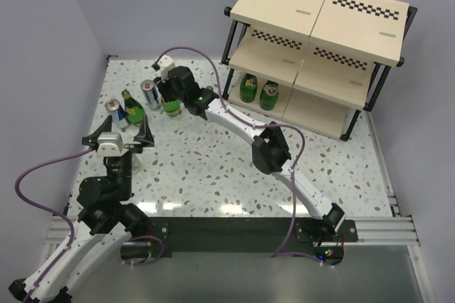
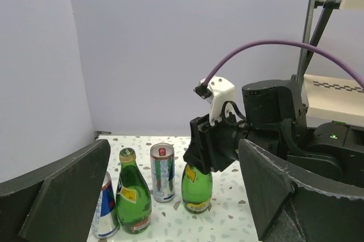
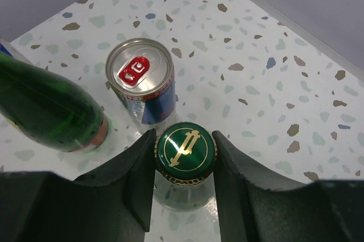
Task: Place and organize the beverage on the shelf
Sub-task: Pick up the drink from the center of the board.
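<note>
Since the green bottle (image 3: 185, 154) stands upright on the tabletop (image 3: 256, 83), the right pincer (image 3: 183, 135) clasps its cap from the side. The shelf (image 1: 284, 11) lies at three o'clock. The left pincer (image 2: 173, 142) hangs released.

speckled terrazzo table (image 1: 213, 168), pale lavender walls (image 1: 43, 33)

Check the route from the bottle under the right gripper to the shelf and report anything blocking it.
Nothing visible stands on the table between the green bottle and the shelf. Two green bottles already occupy the bottom board's left end; the nearest can is on the gripped bottle's other side.
</note>
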`<action>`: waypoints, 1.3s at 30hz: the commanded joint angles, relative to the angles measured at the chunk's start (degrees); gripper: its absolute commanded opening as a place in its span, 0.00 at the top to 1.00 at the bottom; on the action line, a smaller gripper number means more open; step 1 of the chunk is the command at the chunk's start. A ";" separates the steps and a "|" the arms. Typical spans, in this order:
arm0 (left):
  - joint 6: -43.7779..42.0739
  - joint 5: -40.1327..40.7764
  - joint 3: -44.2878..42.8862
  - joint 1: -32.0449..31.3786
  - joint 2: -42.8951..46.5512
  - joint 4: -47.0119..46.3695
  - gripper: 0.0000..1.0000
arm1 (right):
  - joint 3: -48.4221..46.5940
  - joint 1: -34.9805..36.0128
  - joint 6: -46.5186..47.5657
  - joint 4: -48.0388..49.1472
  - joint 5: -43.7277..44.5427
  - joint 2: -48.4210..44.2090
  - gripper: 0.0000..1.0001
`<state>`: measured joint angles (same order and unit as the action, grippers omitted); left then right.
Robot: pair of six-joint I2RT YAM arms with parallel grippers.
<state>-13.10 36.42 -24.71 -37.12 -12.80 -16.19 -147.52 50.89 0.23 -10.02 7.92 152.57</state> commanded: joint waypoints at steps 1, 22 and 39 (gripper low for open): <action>-1.22 -0.48 0.19 0.47 0.14 -2.10 0.00 | -2.07 0.17 -0.58 -4.03 -7.56 -5.79 1.00; -0.26 -2.58 1.50 1.09 5.32 0.28 0.00 | 31.41 0.17 14.88 -22.06 -35.17 -36.81 1.00; 6.60 -27.79 -1.31 1.18 -8.89 3.44 0.00 | 65.07 -9.58 25.87 -24.43 -39.48 -67.22 1.00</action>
<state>-8.95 17.65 -23.70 -36.38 -18.61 -12.56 -84.29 43.81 22.22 -37.65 -28.29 92.53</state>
